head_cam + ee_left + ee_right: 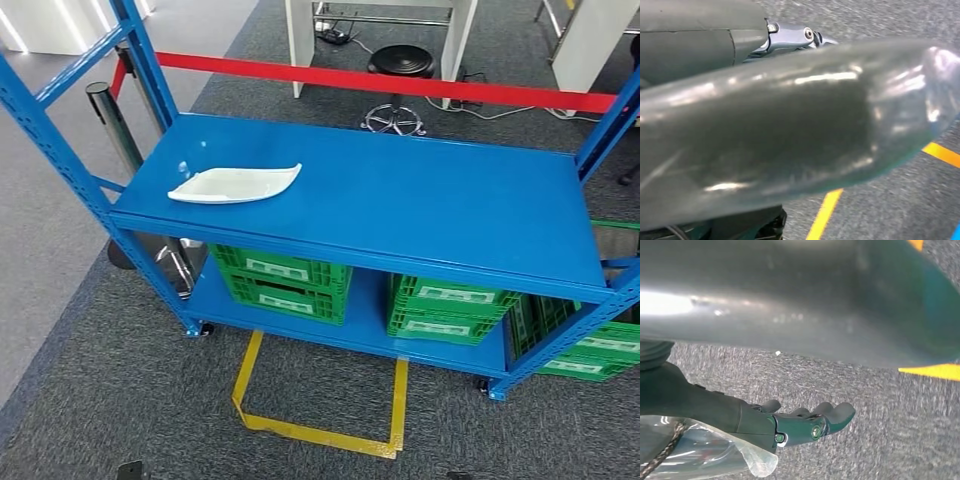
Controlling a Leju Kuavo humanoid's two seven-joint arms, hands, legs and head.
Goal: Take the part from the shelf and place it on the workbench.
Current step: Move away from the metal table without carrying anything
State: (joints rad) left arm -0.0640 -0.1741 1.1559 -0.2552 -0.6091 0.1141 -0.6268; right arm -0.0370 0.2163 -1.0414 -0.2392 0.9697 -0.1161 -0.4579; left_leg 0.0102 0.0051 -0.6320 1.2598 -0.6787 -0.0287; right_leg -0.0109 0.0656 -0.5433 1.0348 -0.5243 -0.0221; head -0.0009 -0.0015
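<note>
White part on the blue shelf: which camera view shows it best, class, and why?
The head view: the white part lies whole and unobstructed on the blue shelf. Both wrist views look at grey carpet and yellow floor tape instead, past each arm's own hand.

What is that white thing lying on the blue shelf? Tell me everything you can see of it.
The white part is a flat, shallow, leaf-like piece, wide in the middle and tapering to a point at each end. It looks like smooth moulded plastic with a slightly raised rim. It lies flat on the top board of the blue shelf, near its left end, with one long edge close to the front. Nothing else touches it, and no hand is near it.
</note>
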